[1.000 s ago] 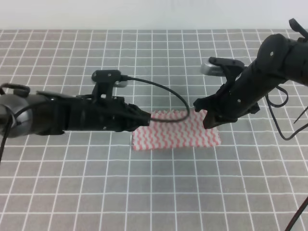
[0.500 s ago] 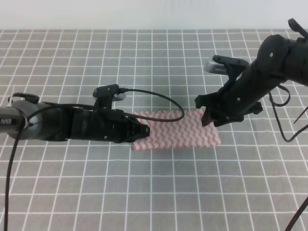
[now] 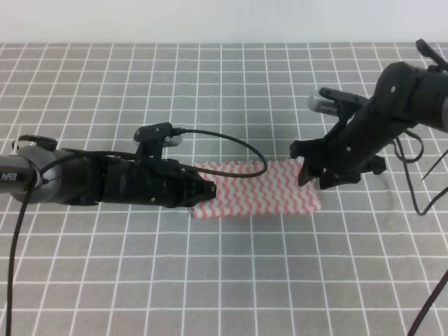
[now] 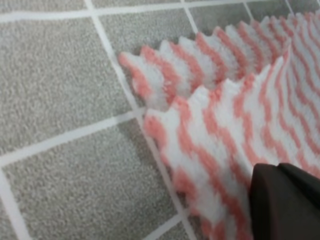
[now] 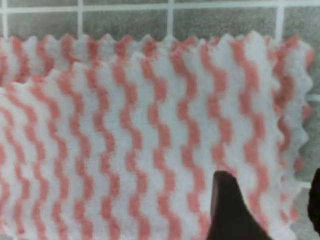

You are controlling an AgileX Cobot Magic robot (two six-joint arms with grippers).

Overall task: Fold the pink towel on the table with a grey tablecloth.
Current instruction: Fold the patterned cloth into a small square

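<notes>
near the middle of the table with a grey tablecloth (image 3: 231, 273), the pink towel (image 3: 262, 190) lies folded double. left gripper (image 3: 207, 190) sits low at its left end, finger spread impossible to tell. right gripper (image 3: 313, 176) hovers over its right end, fingers (image 5: 227, 207) parted.

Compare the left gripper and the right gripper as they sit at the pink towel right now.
The left gripper lies low, nearly level, at the pink towel's left end; the right gripper points steeply down at its right end. The right gripper's fingers stand apart; whether the left is open is unclear. Both are black and sit over opposite ends of the towel.
</notes>
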